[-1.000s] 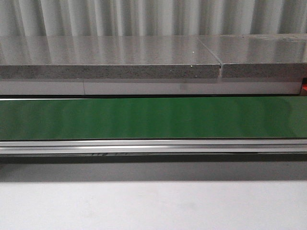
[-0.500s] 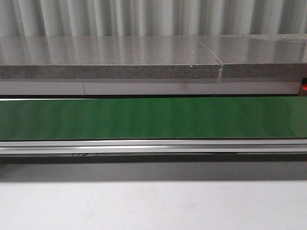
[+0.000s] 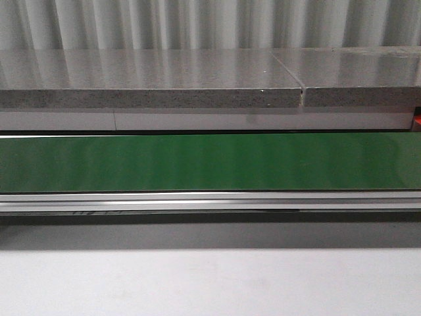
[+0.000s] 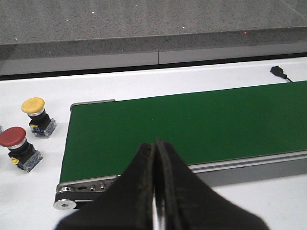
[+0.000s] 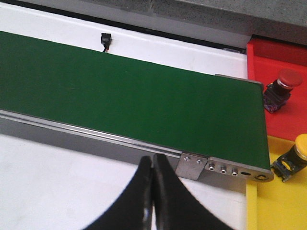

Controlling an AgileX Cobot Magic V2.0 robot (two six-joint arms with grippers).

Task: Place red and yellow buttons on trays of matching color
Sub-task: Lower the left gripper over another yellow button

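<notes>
Two loose buttons wait for you on the white bench (image 4: 144, 81): a yellow mushroom-head push button on a grey switch block (image 4: 34, 112) and, just beside it, a red mushroom-head push button on a like block (image 4: 15, 144). Both stand upright, caps upward, off the end of the green conveyor belt (image 4: 192, 127). At the belt's other end, a red button (image 5: 283, 82) already sits in the red plastic tray (image 5: 268, 55), and a yellow button (image 5: 296, 157), upright and cut off by the picture's edge, stands in the yellow plastic tray (image 5: 273, 201).

The relation that matters: the loose pair lies on the left hand's (image 4: 155, 191) side, with only the belt's corner between, so your left arm is judged the nearer. The trays adjoin the right hand (image 5: 152, 196). Both hands are closed, fingers pressed together, holding nothing.

The front view shows only belt (image 3: 210, 161), rail, a grey stone ledge (image 3: 151, 99) and a corner of the red tray; no button or hand appears there. The trays' full extent is hidden.
</notes>
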